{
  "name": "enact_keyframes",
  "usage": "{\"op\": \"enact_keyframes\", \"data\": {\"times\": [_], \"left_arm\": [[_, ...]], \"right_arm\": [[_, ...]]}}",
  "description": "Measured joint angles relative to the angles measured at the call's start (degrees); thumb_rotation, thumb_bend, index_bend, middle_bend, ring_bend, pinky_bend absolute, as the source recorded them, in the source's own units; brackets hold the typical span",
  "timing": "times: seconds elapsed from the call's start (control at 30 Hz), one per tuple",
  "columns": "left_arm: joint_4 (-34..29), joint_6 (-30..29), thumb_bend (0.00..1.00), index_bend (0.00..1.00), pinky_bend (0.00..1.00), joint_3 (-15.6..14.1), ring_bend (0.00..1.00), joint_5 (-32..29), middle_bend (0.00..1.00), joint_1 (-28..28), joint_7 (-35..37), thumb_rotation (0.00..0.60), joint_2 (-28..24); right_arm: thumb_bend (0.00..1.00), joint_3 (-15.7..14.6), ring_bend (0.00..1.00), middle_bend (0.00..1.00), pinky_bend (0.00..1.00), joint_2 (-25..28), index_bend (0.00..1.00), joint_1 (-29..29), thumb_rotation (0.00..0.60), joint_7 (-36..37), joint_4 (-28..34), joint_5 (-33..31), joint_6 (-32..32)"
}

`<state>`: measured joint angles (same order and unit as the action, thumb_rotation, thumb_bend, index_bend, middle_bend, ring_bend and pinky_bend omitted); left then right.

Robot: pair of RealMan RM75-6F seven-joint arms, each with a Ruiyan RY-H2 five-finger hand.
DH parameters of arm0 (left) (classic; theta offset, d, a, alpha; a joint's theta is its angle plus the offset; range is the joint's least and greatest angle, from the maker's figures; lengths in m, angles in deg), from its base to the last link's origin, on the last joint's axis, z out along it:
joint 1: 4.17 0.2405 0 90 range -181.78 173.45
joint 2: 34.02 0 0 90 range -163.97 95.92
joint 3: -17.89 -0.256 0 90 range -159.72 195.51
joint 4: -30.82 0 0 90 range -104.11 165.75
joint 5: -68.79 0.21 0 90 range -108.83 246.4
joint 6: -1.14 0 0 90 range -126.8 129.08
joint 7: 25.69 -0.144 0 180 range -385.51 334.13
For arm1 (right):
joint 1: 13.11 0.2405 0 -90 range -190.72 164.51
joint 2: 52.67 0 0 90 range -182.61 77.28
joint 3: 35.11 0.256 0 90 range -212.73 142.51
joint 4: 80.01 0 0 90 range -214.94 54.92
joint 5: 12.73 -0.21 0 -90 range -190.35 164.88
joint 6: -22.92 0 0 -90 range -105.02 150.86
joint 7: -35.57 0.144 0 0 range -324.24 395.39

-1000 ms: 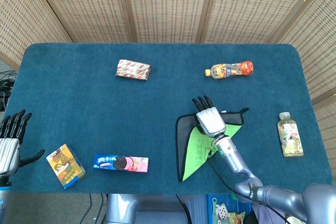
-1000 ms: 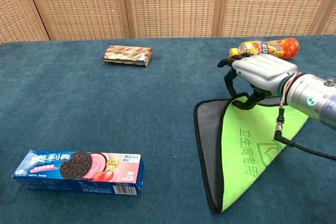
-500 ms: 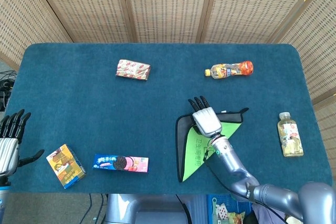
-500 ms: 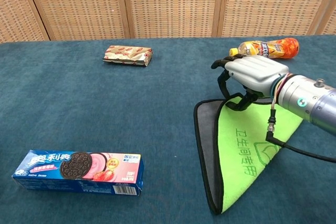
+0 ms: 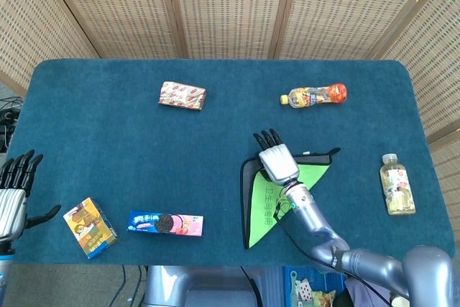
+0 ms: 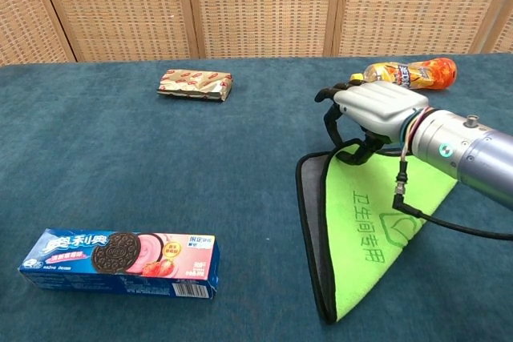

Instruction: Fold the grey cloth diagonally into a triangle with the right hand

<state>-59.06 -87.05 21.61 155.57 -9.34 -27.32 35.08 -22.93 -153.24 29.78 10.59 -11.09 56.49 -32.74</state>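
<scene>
Head view: the grey cloth (image 5: 253, 199) lies on the blue table (image 5: 108, 141) near the front edge, right of centre, folded so a bright green triangular face with printed writing covers most of it and a grey strip with dark piping shows along its left side. The right hand (image 5: 277, 159) sits over the cloth's top corner, fingers extended toward the far side; whether it pinches fabric cannot be told. The left hand (image 5: 14, 192) rests at the table's left edge, fingers apart, holding nothing.

Chest view: the right hand (image 6: 369, 110) arches above the cloth (image 6: 377, 238), fingers curled downward to the corner. Green Chinese characters and a house-like outline mark the green face. An Oreo box (image 6: 120, 262) lies front left.
</scene>
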Motion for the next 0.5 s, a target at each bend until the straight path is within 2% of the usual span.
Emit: {"op": "enact_keyframes", "data": {"times": [0.5], "left_arm": [[-0.1, 0.1, 0.15, 0.00, 0.00, 0.0, 0.00, -0.1, 0.00, -0.1, 0.0, 0.600, -0.1]], "right_arm": [[0.45, 0.1, 0.00, 0.10, 0.00, -0.7, 0.61, 1.1, 0.600, 0.0, -0.2, -0.1, 0.2]]}}
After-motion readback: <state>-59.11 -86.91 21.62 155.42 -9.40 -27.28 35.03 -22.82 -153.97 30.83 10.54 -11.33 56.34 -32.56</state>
